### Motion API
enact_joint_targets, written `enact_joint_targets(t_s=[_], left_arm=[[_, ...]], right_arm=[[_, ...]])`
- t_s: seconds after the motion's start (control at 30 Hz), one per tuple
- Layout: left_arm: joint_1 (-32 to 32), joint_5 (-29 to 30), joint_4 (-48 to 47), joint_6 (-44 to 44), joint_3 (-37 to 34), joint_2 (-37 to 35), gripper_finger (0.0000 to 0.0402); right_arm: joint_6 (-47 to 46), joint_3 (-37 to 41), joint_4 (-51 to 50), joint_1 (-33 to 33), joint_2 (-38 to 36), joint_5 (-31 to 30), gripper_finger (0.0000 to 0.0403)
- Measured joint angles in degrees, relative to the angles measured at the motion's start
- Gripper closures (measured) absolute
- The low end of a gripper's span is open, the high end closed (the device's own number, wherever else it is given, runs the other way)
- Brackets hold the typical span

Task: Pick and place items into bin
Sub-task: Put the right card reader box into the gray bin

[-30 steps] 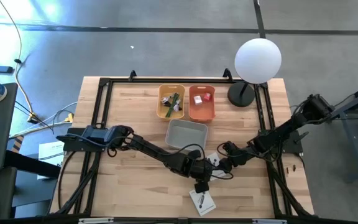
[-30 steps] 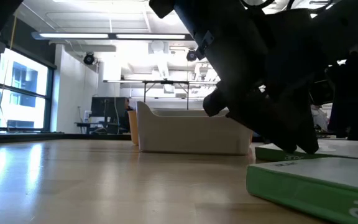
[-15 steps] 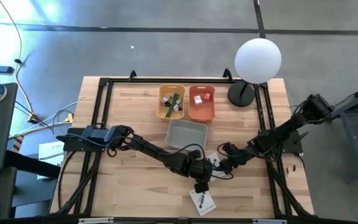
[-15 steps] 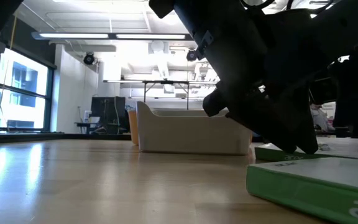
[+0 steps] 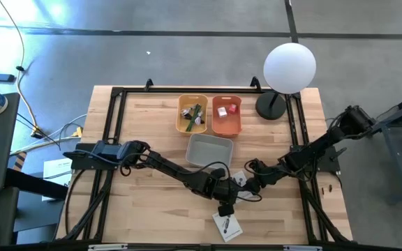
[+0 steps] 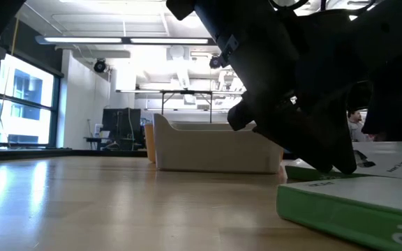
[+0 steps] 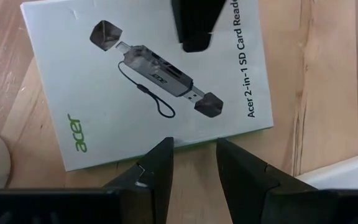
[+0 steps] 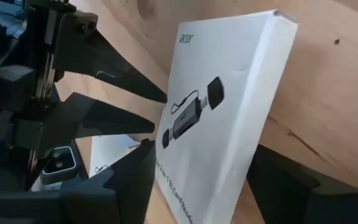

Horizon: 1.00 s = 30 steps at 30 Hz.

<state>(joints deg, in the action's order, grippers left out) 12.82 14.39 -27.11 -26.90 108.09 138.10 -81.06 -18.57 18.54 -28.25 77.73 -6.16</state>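
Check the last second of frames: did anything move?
Only slightly. In the low view the raised packet, gripped by the right gripper, has tipped up, so more of its printed face shows. In the high view that gripper shows no visible movement. Nothing was let go. The left gripper stays part open beside the raised packet, and the bins are unchanged.

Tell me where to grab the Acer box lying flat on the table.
Probably across its two long edges, coming straight down: the Acer box lies flat on the table, so only its thin sides offer purchase. Left gripper hovers part open at the other box's long edge. Right gripper holds that other box.
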Motion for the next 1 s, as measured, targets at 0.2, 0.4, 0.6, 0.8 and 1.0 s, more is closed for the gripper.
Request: enact_joint_targets(t_s=[0.2,0.4,0.6,0.8,1.0], left_arm=[[0.0,0.0,0.0,0.0,0.0,0.0,0.0289],[0.0,0.1,0.0,0.2,0.0,0.0,0.0289],[0.0,-0.2,0.2,2.6,-0.1,-0.6,0.0289],[-0.1,0.2,0.2,4.7,-0.2,-3.8,0.0289],[1.3,0.4,-4.5,9.2,-0.1,-9.7,0.0289]], right_arm=[[0.9,0.0,0.0,0.0,0.0,-1.1,0.0251],[1.6,0.0,0.3,0.0,-0.1,-1.5,0.0323],[1.8,-0.1,0.6,0.0,-0.2,-1.7,0.0354],[2.5,-0.1,0.2,-0.1,-0.1,-0.5,0.0353],[3.1,-0.1,0.5,-1.3,-1.3,0.5,0.036]])
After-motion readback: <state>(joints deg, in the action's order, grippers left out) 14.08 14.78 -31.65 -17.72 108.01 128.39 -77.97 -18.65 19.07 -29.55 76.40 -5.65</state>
